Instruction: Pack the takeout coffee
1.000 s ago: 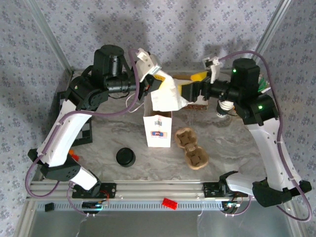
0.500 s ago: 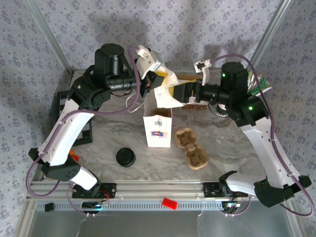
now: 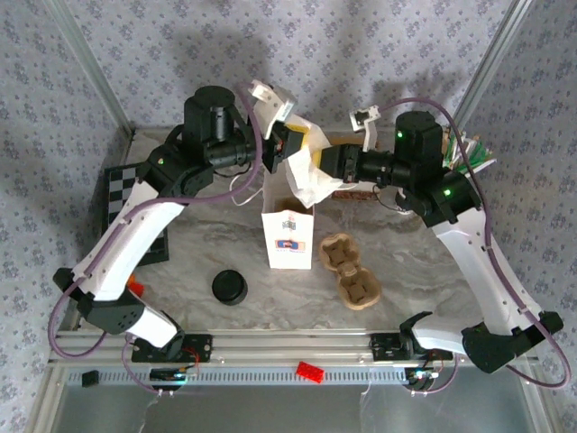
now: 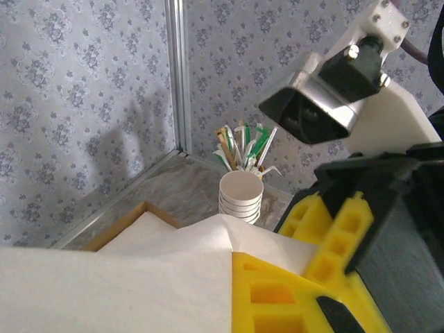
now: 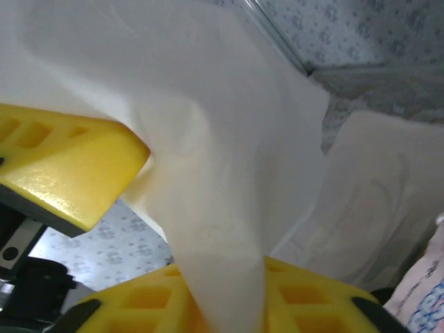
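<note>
Takeout coffee [image 3: 229, 287] stands on the surface [image 3: 424, 262] left of the paper bag [image 3: 288, 239], not yet packed. Left gripper [image 3: 293, 149] pinches a sheet of white paper above the bag. Right gripper [image 3: 326, 165] straddles the same paper; I cannot tell if it is clamped.

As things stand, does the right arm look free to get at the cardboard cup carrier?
Probably not yet. The cup carrier lies uncovered in the open, but the right gripper has its fingers around the white paper that the left gripper holds, so it looks occupied.
</note>
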You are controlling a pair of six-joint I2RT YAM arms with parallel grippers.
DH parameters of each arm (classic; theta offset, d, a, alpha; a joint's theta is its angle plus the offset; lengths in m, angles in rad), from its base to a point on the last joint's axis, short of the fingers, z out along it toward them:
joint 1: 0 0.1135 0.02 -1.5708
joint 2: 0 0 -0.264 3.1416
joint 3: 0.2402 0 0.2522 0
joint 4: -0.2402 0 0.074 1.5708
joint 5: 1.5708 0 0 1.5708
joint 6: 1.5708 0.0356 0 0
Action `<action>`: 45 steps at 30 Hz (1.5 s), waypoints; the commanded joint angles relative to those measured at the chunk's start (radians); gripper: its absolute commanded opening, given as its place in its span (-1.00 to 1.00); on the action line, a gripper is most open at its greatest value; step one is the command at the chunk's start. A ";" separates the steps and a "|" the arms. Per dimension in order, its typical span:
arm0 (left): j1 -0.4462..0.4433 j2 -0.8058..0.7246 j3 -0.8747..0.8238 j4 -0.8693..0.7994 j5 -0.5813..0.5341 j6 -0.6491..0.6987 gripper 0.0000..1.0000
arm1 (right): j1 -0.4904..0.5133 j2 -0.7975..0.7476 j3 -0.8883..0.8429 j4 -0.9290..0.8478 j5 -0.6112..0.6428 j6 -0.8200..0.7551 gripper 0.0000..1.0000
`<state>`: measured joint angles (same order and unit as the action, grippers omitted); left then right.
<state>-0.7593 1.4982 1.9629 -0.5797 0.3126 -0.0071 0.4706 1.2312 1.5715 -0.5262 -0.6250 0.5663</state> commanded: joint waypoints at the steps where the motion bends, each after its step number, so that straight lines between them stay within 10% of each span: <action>1: -0.006 -0.069 -0.054 0.085 -0.032 -0.047 -1.00 | 0.002 -0.015 0.024 0.014 -0.001 0.011 -0.75; 12: 0.026 -0.228 -0.160 -0.091 -0.344 -0.266 -0.02 | 0.104 -0.010 0.149 -0.196 0.310 0.145 -1.00; 24: 0.184 -0.230 -0.317 -0.298 -0.202 -0.595 0.10 | 0.325 0.207 0.379 -0.215 0.498 0.152 -1.00; 45: 0.223 -0.188 -0.431 -0.230 -0.212 -0.674 0.04 | 0.172 0.277 0.204 -0.173 0.318 0.248 -1.00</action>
<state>-0.5480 1.3128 1.5387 -0.8322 0.1146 -0.6567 0.6575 1.4990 1.7821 -0.6792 -0.2722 0.8021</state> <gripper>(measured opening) 0.526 0.055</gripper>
